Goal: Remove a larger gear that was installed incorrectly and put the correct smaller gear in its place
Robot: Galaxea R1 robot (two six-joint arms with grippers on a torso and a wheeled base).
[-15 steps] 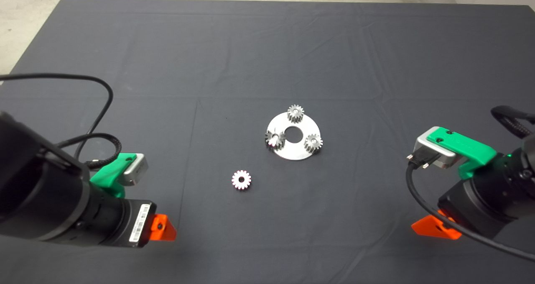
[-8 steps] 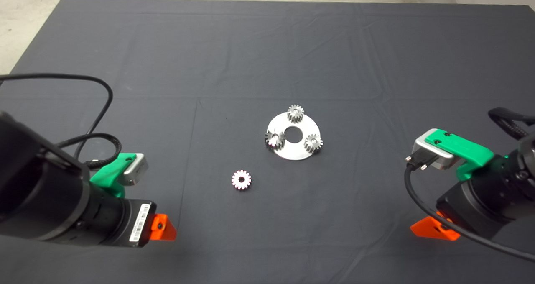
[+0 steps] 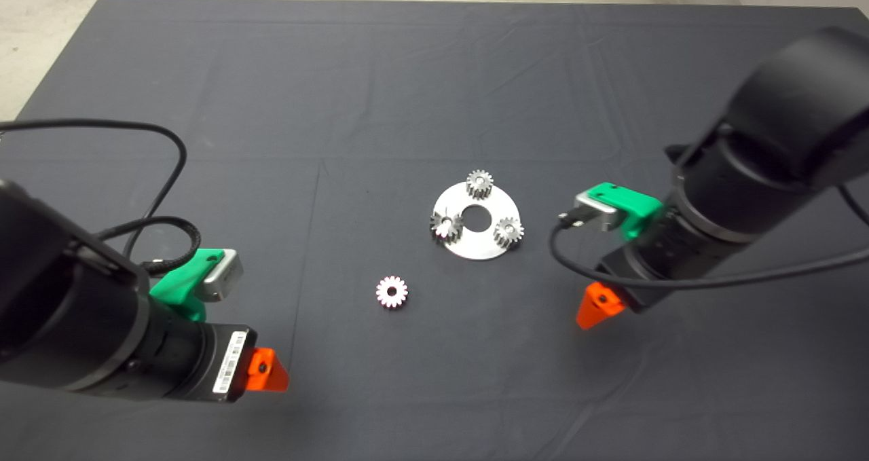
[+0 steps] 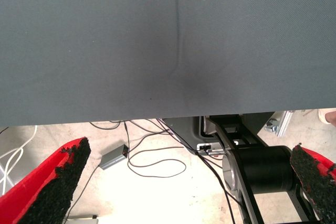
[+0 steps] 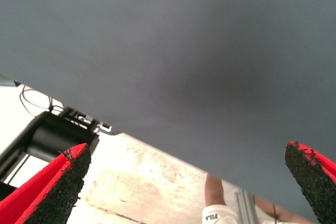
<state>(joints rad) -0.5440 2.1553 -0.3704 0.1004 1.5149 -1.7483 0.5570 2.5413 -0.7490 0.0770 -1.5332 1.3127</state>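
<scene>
On the round plate [image 3: 483, 247] at mid-mat the larger gear [image 3: 446, 225] sits untouched, the smaller gear [image 3: 392, 291] loose nearby, while the right gripper [image 3: 592, 309], fingers spread empty, has swung inward, apparently starting removal; left gripper [image 3: 266, 371] waits, also spread.

Dark mat [image 3: 407, 74] with a gear plate and one loose gear

The creased mat covers the table; near its middle lies a round silver plate [image 3: 477, 247] with a centre hole, carrying the larger gear [image 3: 446, 225] on its left edge and two small silver gears [image 3: 479, 183] [image 3: 508, 231]. The smaller gear [image 3: 392, 291] lies flat on the mat, apart from the plate, toward the near left
</scene>
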